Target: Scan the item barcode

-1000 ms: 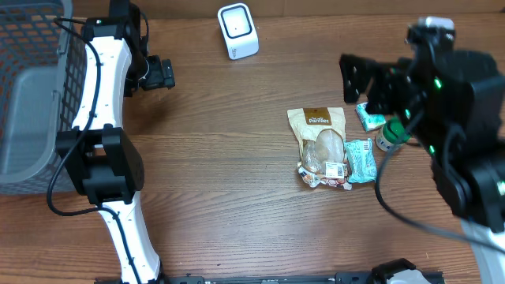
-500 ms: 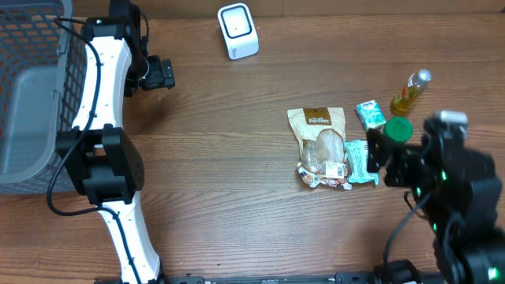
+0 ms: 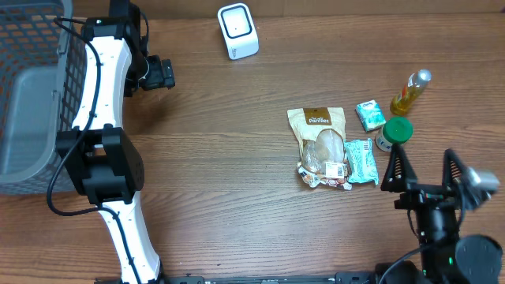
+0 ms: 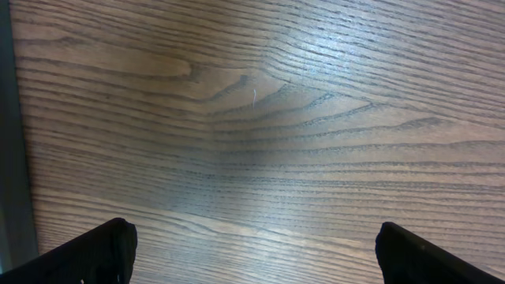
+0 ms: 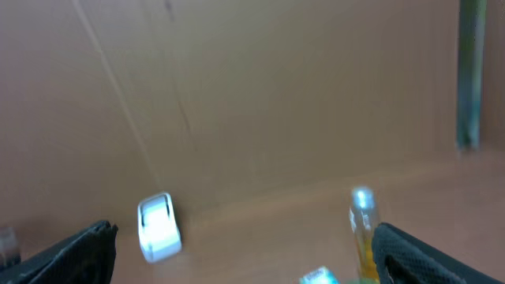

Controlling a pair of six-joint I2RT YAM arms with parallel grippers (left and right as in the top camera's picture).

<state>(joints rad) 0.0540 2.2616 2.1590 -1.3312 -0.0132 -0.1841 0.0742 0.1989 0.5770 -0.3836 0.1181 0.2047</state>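
Note:
Several items lie at the right of the table: a brown snack bag [image 3: 319, 136] with a label near its lower end, a teal packet [image 3: 362, 160], a small teal box [image 3: 368, 115], a green-capped jar [image 3: 395, 131] and a yellow bottle [image 3: 409, 92]. The white scanner [image 3: 237, 31] stands at the far edge. My right gripper [image 3: 422, 168] is open near the front edge, just below the jar, holding nothing. Its blurred wrist view looks across at the scanner [image 5: 158, 227] and the bottle [image 5: 362, 229]. My left gripper [image 3: 166, 73] is open over bare wood at the far left, empty.
A grey wire basket [image 3: 31, 95] fills the left edge beside the left arm. In the left wrist view only wood grain lies between the fingers [image 4: 99, 252], with a grey strip [image 4: 9, 158] along the left. A brown wall rises behind the table in the right wrist view.
The right arm has swung from above the items at the far right toward the front edge, uncovering the bottle, box and jar. The left arm has not moved.

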